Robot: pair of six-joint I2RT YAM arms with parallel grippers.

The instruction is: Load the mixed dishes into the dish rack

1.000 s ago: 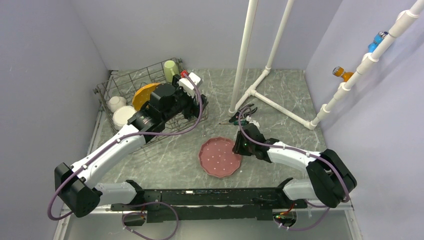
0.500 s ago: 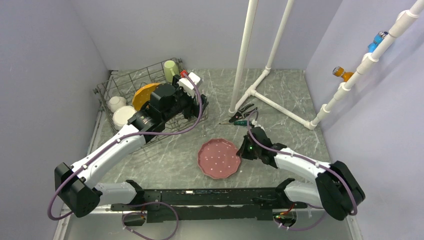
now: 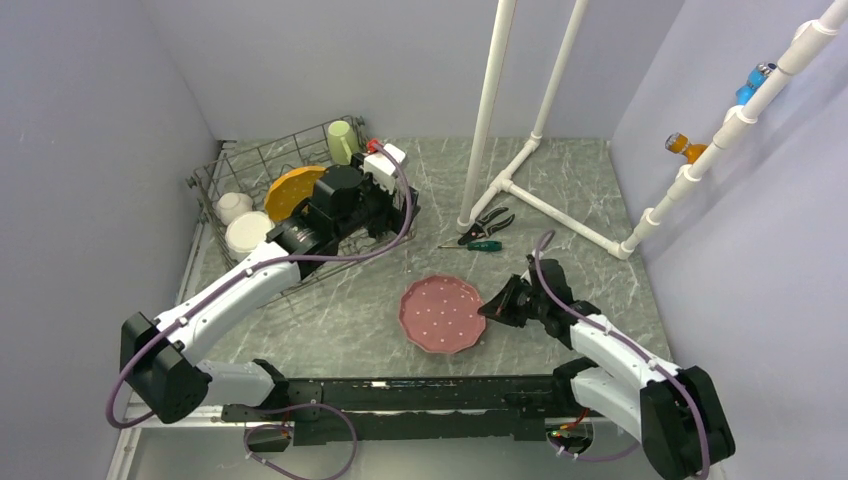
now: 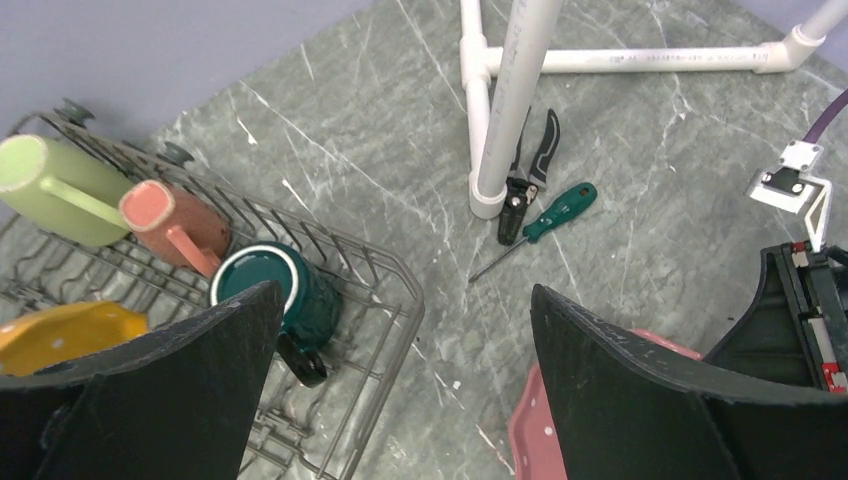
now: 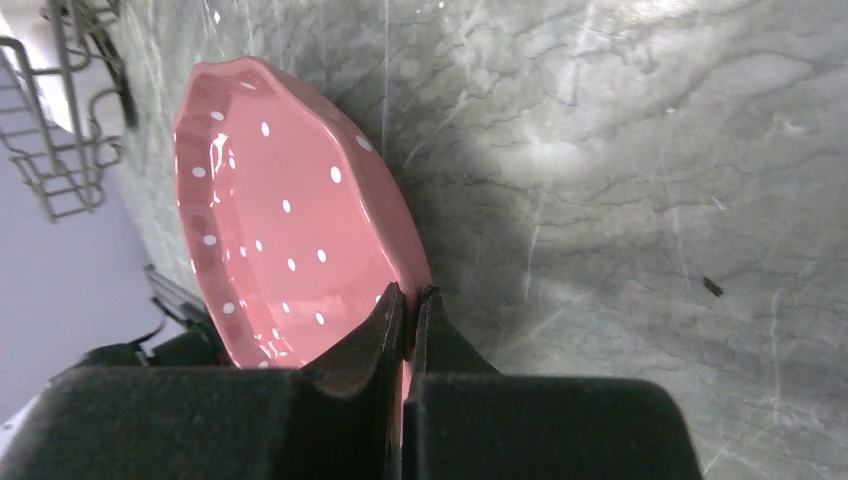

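Note:
A pink white-dotted scalloped plate [image 3: 440, 315] lies on the table in front of the arms. My right gripper [image 3: 490, 308] is shut on its right rim; the right wrist view shows the fingers [image 5: 410, 295] pinching the plate's edge [image 5: 290, 230]. The dish rack [image 3: 240, 165] stands at the back left. It holds a pale green mug [image 4: 55, 185], a pink mug [image 4: 170, 220], a dark teal mug [image 4: 275, 285], an orange dotted plate [image 3: 290, 190] and a white bowl [image 3: 247, 232]. My left gripper [image 4: 405, 300] is open and empty above the rack's right edge [image 4: 385, 262].
Black-handled pliers [image 3: 490, 220] and a green screwdriver [image 3: 485, 245] lie behind the plate, by the foot of a white pipe frame [image 3: 480, 120]. Walls close in on the left, back and right. A second white dish [image 3: 233, 206] sits in the rack's left end.
My right arm has shifted and turned a little at the plate's right side, and its fingers now close on the right rim. My left arm has shifted slightly over the rack.

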